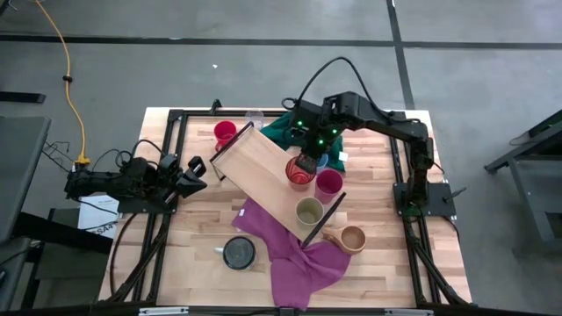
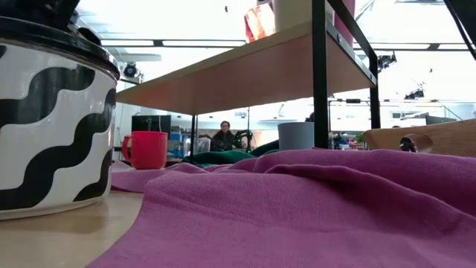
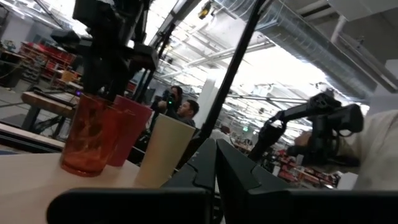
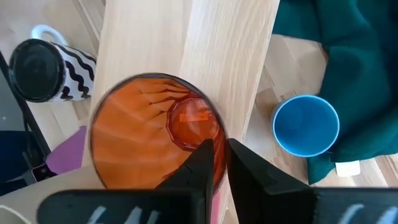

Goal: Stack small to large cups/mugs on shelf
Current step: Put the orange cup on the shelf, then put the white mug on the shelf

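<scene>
On the shelf [image 1: 263, 167], which is lying slantwise across the middle of the desk [image 1: 198, 228], three cups are sitting in a row toward its near end: an orange cup [image 1: 299, 170], a magenta cup [image 1: 329, 182] and a beige cup [image 1: 308, 211], apparently being lined up for stacking by size. The right jaws [image 1: 305, 163] are reaching in from the far right side, with the arm bending over the green cloth [image 1: 283, 132] and pointing straight down at the orange cup; the right wrist view is showing the two fingers nearly together over that cup's rim [image 4: 152, 130], seemingly pinching its wall. A blue cup [image 4: 306, 124] is waiting on the desk just beside the shelf edge, a red mug [image 1: 225, 133] and a clear glass [image 1: 255, 117] are standing near the shelf's far end, and a tan mug [image 1: 352, 238] and a black patterned mug [image 1: 238, 253] are resting near the purple cloth [image 1: 294, 259]. The left jaws [image 1: 195, 172] are idling at the left edge, level and aimed at the shelf, and they are shut
</scene>
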